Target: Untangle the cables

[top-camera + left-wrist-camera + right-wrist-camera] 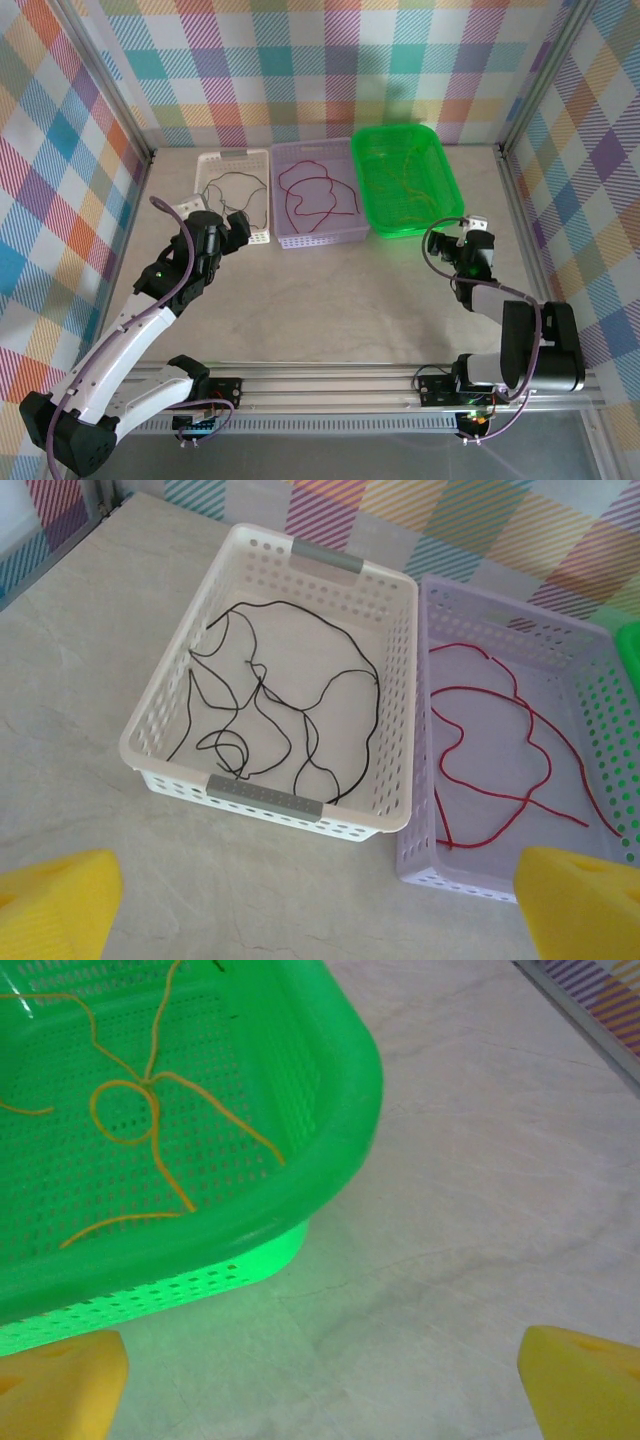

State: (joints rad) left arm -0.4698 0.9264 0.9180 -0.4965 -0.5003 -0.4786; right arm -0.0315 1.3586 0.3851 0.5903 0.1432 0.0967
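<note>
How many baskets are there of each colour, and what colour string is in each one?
white basket, black cable inside: 1
purple basket, red cable inside: 1
green basket, yellow-orange cable inside: 1
Total: 3 baskets

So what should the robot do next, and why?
Probably just pull the left tool and right tool back to rest: both are open and empty, and the black cable lies alone in the white basket, the red cable in the purple basket, the yellow-orange cable in the green basket.
</note>
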